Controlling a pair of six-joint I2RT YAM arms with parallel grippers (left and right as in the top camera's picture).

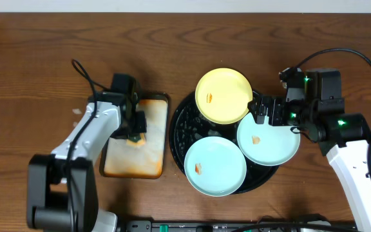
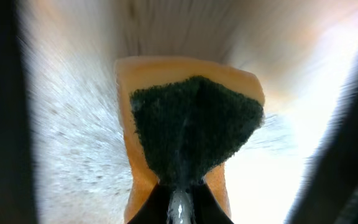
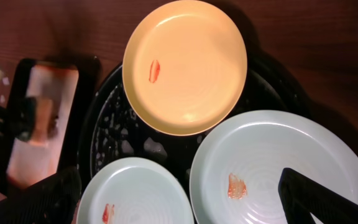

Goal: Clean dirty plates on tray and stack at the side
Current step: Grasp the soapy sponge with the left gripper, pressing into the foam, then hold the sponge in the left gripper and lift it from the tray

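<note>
Left claw (image 2: 179,194) pinching sponge (image 2: 194,124), small tray (image 2: 61,143) blurred

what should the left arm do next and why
Probably let go of the sponge on the small tray, then grip it again. The left gripper is shut on the sponge, and the nearest blue plate shows an orange smear. The right gripper hangs open by the other blue plate.
</note>
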